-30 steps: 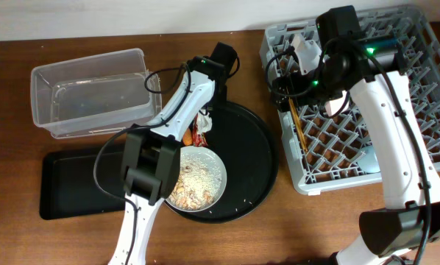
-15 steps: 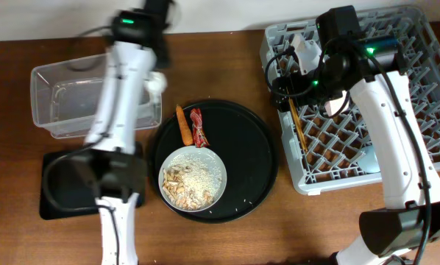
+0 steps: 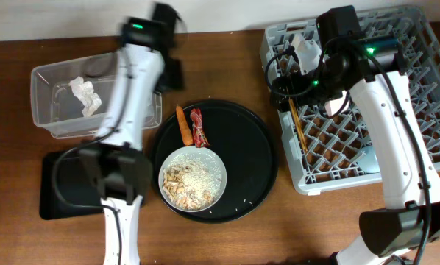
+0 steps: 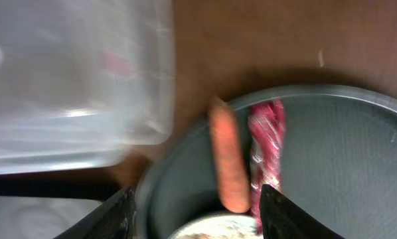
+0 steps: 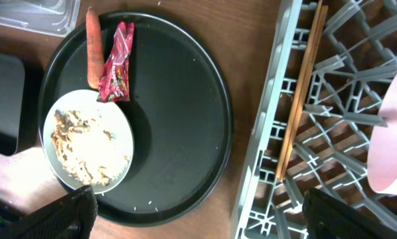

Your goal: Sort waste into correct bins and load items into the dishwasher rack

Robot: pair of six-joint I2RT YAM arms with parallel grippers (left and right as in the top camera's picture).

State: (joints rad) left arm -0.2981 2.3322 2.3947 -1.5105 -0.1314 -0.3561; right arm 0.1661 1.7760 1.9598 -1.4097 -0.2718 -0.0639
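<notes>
Brown wood bench (image 3: pixel 279 228) carries everything. Grey rack (image 3: pixel 426 96) fills the upper right, with chopsticks (image 3: pixel 296 125) lying along its left edge. Round tray (image 3: pixel 249 154) sits at centre; on its lower left is a plate (image 3: pixel 220 168) of scraps (image 3: pixel 187 184), with the carrot (image 3: pixel 183 125) and wrapper (image 3: pixel 198 126) side by side just above the plate. Clear tub (image 3: pixel 58 126) stands upper left with the tissue (image 3: pixel 86 94) inside. Oblong tray (image 3: pixel 65 191) lies lower left, below the tub. Left pincer (image 4: pixel 198 216) hangs above the gap between tub and round tray, fingers apart, holding nothing. Right pincer (image 5: pixel 208 216) hovers over the rack's left edge, fingers spread wide, empty.
</notes>
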